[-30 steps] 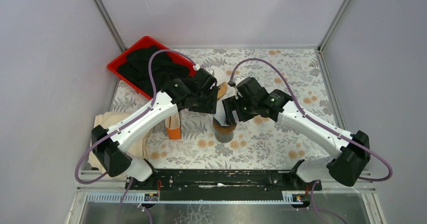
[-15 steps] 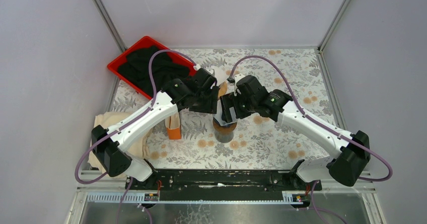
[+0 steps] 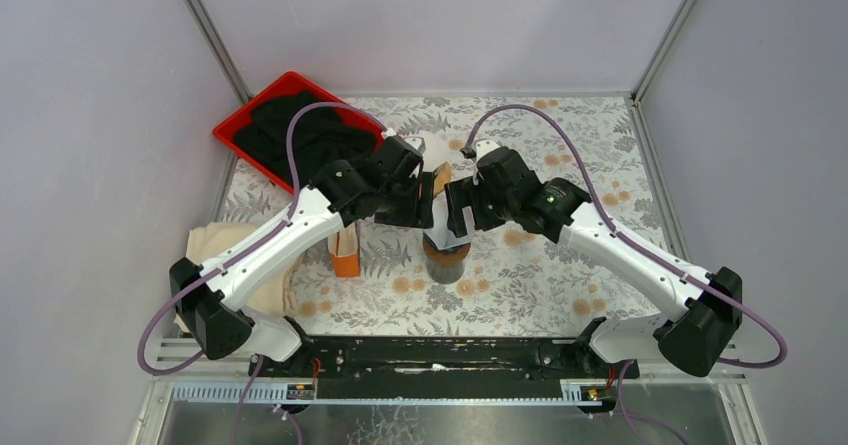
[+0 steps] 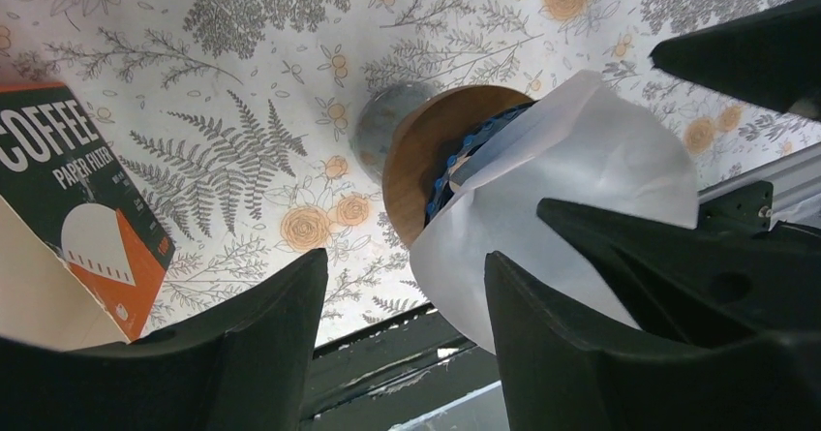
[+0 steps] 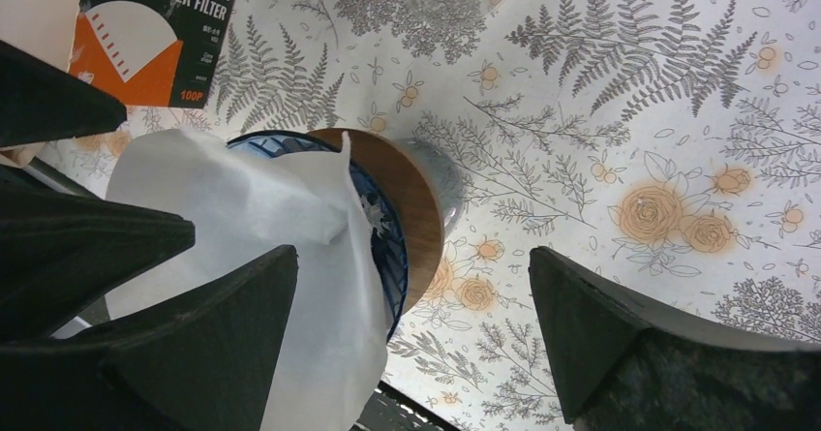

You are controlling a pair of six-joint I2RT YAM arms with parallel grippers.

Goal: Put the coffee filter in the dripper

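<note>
Filter [image 5: 242,218], a sheet of white paper, is over the dripper [image 5: 411,203]. One crumpled fold dips inside the blue rim and the rest stands up above the dripper, between the two tools, so it is not seated in the cone. The dripper, blue inside a wooden collar, stands on a round vessel [image 3: 445,268] near the middle of the bench [image 3: 560,265]. Both tools meet over it from opposite sides. The left tool stands partly open, with the filter's edge showing in the gap between its fingers. In the right wrist view one of those fingers crosses in front of the paper, but I cannot tell whether either finger touches it. The right tool [image 5: 411,252] is spread wide and grasps nothing, and the dripper and part of the filter show between its fingers. A black and orange box [image 5: 155,34] marked as paper filters stands on the bench near the dripper, on the left arm's side. At the far left corner a red tray [image 3: 232,130] holds a black cloth [image 3: 300,135]. A beige cloth [image 3: 215,250] lies at the bench's left edge, beside the left arm.
</note>
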